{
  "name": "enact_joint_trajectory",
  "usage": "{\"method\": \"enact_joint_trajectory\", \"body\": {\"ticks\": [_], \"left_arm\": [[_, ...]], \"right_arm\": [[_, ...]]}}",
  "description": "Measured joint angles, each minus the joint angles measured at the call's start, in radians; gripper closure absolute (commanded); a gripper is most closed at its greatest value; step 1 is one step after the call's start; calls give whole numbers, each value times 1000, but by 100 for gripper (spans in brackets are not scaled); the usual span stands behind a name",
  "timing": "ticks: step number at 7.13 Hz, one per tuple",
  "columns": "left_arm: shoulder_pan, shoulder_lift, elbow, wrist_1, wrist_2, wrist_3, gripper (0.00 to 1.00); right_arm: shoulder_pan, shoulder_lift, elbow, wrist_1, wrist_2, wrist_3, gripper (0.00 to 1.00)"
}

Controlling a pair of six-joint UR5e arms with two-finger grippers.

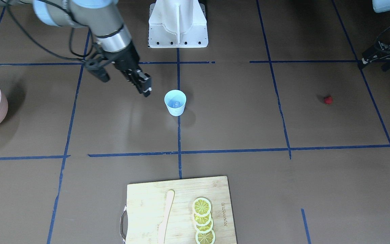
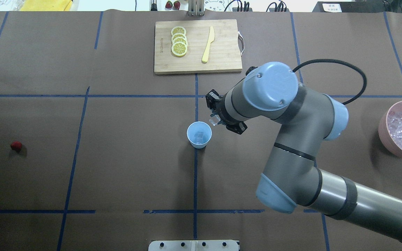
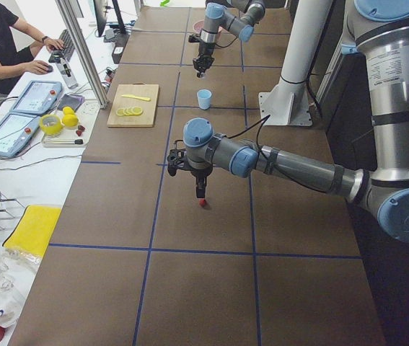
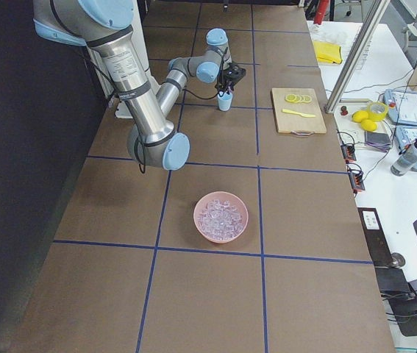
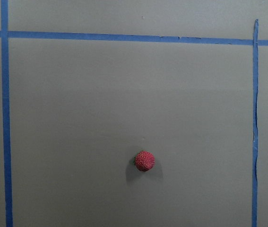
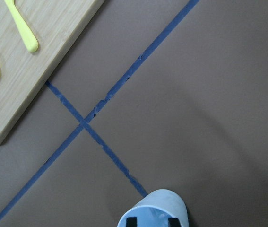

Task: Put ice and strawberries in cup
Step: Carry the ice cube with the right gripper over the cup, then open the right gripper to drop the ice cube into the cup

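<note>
On the brown taped table (image 2: 117, 157), the pale-blue tapered cup (image 2: 198, 144) is holding one glassy ice cube (image 2: 199, 135). The right gripper (image 2: 215, 119) is pinching a second cube (image 2: 214, 121) just beside the rim. The tiny red strawberry (image 2: 16, 146) is lying untouched, and I cannot tell the left gripper's opening.

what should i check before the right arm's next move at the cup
1. Ice cube held at right gripper tips: ok.
2. Gripper centred over cup mouth: not yet, still beside it.
3. Cup upright: ok.
4. Strawberry on the table, far from the cup: ok.
5. Left gripper above the strawberry: ok; open for a pick: cannot tell.
</note>
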Motion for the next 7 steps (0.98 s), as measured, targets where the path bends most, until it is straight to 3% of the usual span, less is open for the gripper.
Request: {"method": "enact_joint_trajectory", "body": {"ticks": [2,3,4,7], "left_arm": [[0,1,-2,0,0,0,0],[-1,1,-2,0,-1,0,0],[-1,1,-3,0,0,0,0],[-3,1,-4,0,0,0,0]], "right_arm": [[-33,49,-63,-2,-41,9,93],[-40,62,-86,-2,-47,8,74],[-47,67,-99,-2,-50,4,63],[-56,66,-108,-2,-52,-1,61]]}}
